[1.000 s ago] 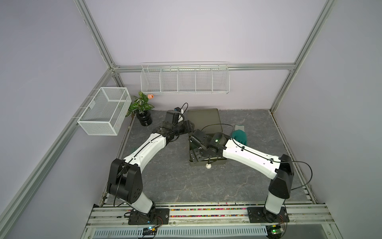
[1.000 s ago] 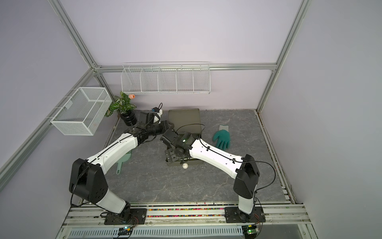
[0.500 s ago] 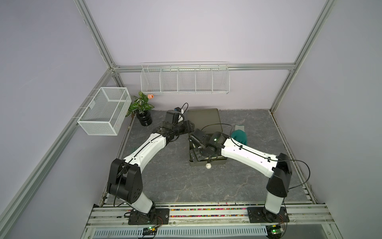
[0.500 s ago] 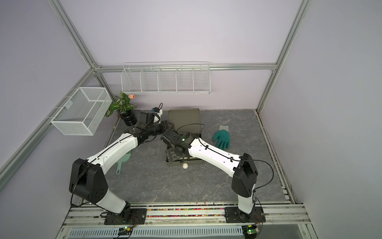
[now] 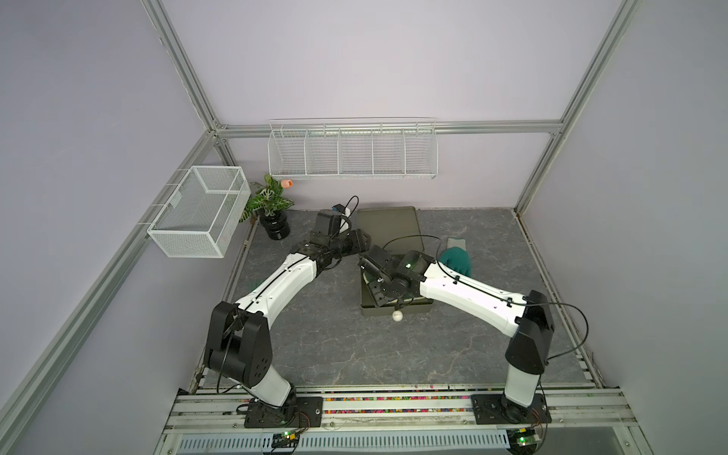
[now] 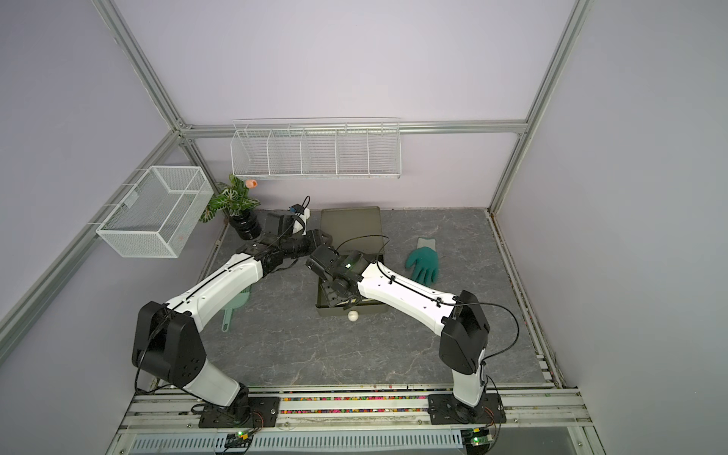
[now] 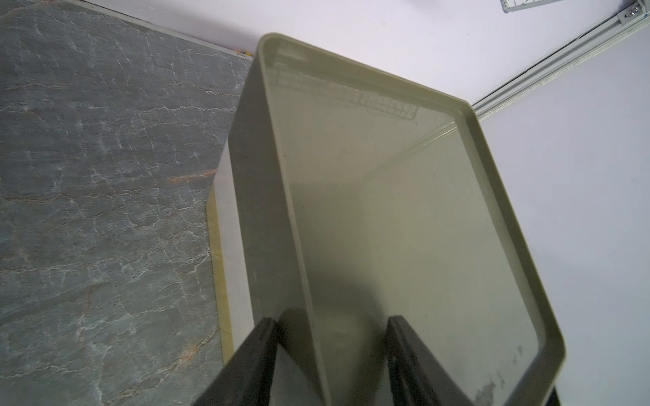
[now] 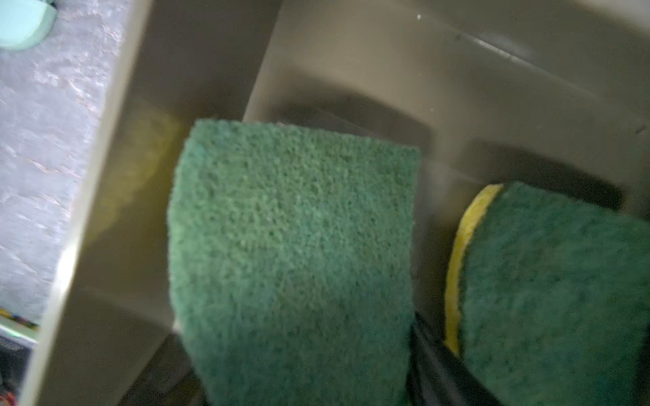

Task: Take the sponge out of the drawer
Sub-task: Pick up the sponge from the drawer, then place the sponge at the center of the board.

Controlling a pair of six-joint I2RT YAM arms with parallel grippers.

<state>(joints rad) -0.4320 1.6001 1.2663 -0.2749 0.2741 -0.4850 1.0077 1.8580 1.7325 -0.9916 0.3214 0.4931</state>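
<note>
- Inside the pulled-out olive plastic drawer (image 5: 413, 309), a rectangular sponge (image 8: 292, 253), coarse green scourer uppermost, is flanked by the right gripper's (image 5: 376, 293) fingers; a firm clamp cannot be confirmed.
- A second sponge (image 8: 555, 288), yellow-edged, is seen beside it.
- The cabinet rim (image 7: 298, 246) is straddled by the left gripper's (image 7: 329, 321) parted fingers.
- Grey veined matting (image 5: 335, 346) is enclosed by lilac walls (image 5: 354, 59).

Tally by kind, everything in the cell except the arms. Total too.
sponge: 2
glove: 1
scoop: 1
plant: 1
wire basket: 2
drawer unit: 1
Total: 8
</note>
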